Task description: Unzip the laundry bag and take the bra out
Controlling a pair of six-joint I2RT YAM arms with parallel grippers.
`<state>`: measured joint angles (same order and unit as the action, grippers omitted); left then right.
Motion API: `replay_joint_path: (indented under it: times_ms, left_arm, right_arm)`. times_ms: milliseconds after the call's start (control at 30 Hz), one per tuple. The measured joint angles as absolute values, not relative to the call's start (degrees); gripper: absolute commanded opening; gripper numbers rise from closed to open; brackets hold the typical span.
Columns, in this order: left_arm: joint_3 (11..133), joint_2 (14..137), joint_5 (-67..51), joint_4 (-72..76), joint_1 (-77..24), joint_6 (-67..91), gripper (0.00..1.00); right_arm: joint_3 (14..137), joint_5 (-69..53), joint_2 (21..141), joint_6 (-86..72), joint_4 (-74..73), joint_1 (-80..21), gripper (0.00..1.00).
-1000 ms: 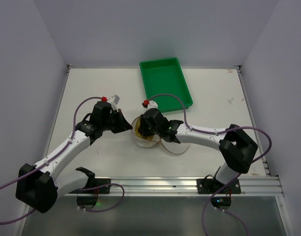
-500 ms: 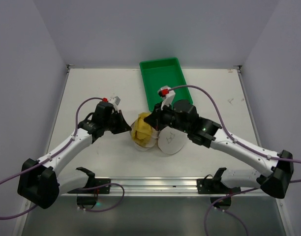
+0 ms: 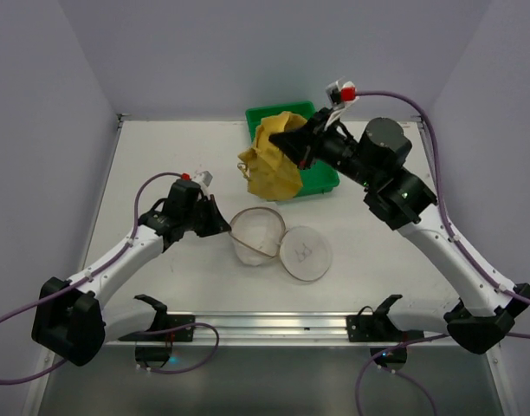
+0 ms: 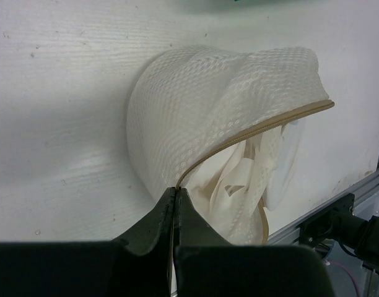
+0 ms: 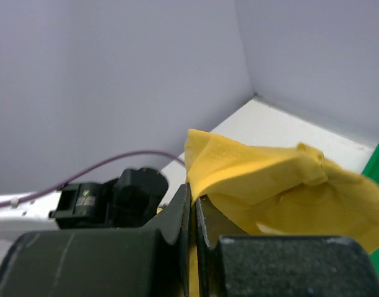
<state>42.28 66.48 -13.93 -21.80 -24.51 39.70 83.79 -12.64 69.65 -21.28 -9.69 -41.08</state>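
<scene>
Looking from the near edge of the table (image 3: 161, 165), I see both arm bases clamped to a metal rail (image 3: 274, 325), the left arm reaching in from the left and the right arm rising high on the right.

A little further in, the left gripper (image 3: 225, 226) sits low over the table. Its jaws are pressed together on the tan zipper edge of the laundry bag (image 3: 255, 238), pinching the left side of the rim. In the left wrist view the left gripper (image 4: 176, 197) shows almost no gap, with only the thin edge of the laundry bag (image 4: 202, 124) between the fingertips.

The bag rests on the table near the middle, its mouth gaping and white mesh crumpled inside. Its round lid (image 3: 306, 252) lies flat on the table just to the right, touching the bag, with a small dark emblem facing up.

Further back and well above the table, the right gripper (image 3: 287, 141) is clamped tight on a yellow bra (image 3: 272, 169). The bra hangs loose below the jaws, well apart from the bag. In the right wrist view the right gripper (image 5: 193, 201) bites a fold of the bra (image 5: 288, 179).

Behind the bra, a green tray (image 3: 322, 178) sits at the far side of the table, partly hidden by the cloth. Pale walls (image 3: 204, 52) close the scene.
</scene>
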Motion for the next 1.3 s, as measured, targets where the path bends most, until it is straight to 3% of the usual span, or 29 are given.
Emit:
replay_joint_path:
  times_ms: [200, 733, 833, 933, 967, 1067, 1167, 1300]
  left_arm:
    - [42.3, 66.3, -14.6, -22.0, -24.5, 39.7, 0.00]
    - [38.2, 64.8, -16.0, -21.9, -24.5, 39.9, 0.00]
    - [37.8, 63.7, -16.1, -21.9, -24.5, 39.9, 0.00]
    - [37.6, 63.0, -16.1, -21.9, -24.5, 39.9, 0.00]
    - [37.6, 62.9, -16.1, -21.9, -24.5, 39.9, 0.00]
    - [37.6, 62.7, -16.1, -21.9, -24.5, 40.0, 0.00]
    - [37.6, 62.7, -16.1, -21.9, -24.5, 40.0, 0.00]
    - [37.6, 62.7, -16.1, -21.9, -24.5, 40.1, 0.00]
  right_arm:
    - [94.4, -11.5, 79.0, -17.7, -8.9, -33.1, 0.00]
    - [116.0, -11.3, 125.1, -15.5, -8.9, -21.5, 0.02]
    - [119.5, -11.5, 131.2, -16.4, -9.3, -20.9, 0.15]
    - [122.5, -11.5, 136.0, -17.2, -9.8, -20.5, 0.44]
    - [122.8, -11.5, 136.7, -17.4, -9.9, -20.4, 0.62]
    - [122.8, -11.7, 137.1, -17.1, -9.9, -20.5, 0.86]
    - [122.4, -11.8, 135.5, -16.7, -9.5, -20.6, 0.94]
    - [114.5, -11.7, 126.3, -16.4, -9.3, -20.6, 0.96]
